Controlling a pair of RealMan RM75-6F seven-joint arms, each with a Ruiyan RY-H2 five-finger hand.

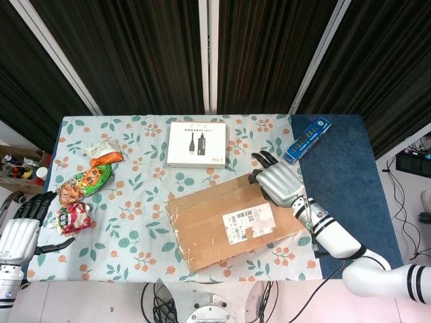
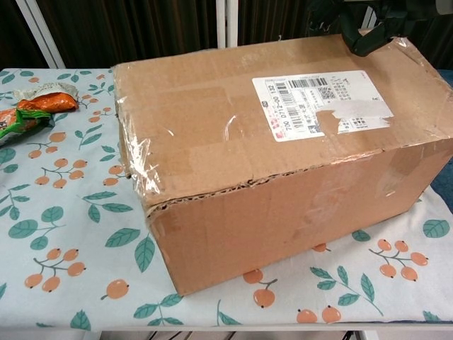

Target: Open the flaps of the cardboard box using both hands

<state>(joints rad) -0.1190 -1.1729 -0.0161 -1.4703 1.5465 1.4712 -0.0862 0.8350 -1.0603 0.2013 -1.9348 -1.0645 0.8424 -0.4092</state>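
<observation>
Cardboard box [image 1: 236, 219] sits on the floral tablecloth [image 1: 141, 188], near front edge, top flap partly lifted open at the far edge, shipping label [image 1: 249, 219] on top. Box lies directly below and to the left of the right hand [image 1: 277, 180]. Right hand rests over the box's far right top corner, palm down, fingers [image 1: 264, 159] extended and slightly apart, tips reaching past the far edge; nothing gripped. In chest view the same hand shows only as dark fingers [image 2: 368, 32] hooked at the back top edge of the box; contact w/ cardboard appears likely but can't confirm.

Left hand [image 1: 23, 229] is well apart from the box, off the table's left edge, fingers straight and spread, holding nothing. Just beyond its fingertips: snack packets [image 1: 77, 195] in a loose row on the cloth.

White product box [image 1: 196, 144] lies ahead and left of the right hand, flat, apart from the cardboard box. Blue pack [image 1: 308, 138] lies ahead and right of the right hand, on the dark blue mat [image 1: 343, 195], not touching it.
</observation>
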